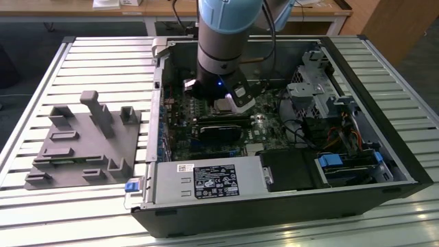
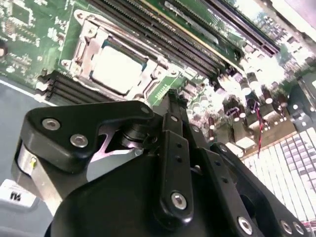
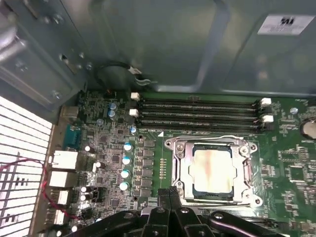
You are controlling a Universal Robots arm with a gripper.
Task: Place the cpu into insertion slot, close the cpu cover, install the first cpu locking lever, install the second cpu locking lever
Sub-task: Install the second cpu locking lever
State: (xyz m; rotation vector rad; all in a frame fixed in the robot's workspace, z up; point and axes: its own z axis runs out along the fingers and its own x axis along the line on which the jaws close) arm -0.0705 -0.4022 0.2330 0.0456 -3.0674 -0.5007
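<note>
The cpu [image 3: 212,170], a silvery square chip, lies flat in the insertion slot [image 3: 193,173] on the green motherboard. The cpu cover [image 3: 180,165], a thin metal frame, lies down around the chip, which shows through its window. A thin wire lever [image 3: 212,138] runs along one edge of the frame. My gripper [image 3: 169,190] hovers just beside the socket with its black fingers pressed together and nothing between them. In the second wrist view the gripper [image 2: 170,95] stands near the cpu [image 2: 116,71] and cpu cover [image 2: 85,49]. In the exterior view the gripper [image 1: 230,103] hangs inside the open computer case.
Long black memory slots [image 3: 197,111] run beside the socket. A black card [image 1: 221,128], a power supply [image 1: 205,180] and a drive cage [image 1: 322,98] crowd the case. A grey fixture block [image 1: 82,139] sits on the slatted table at the exterior view's left.
</note>
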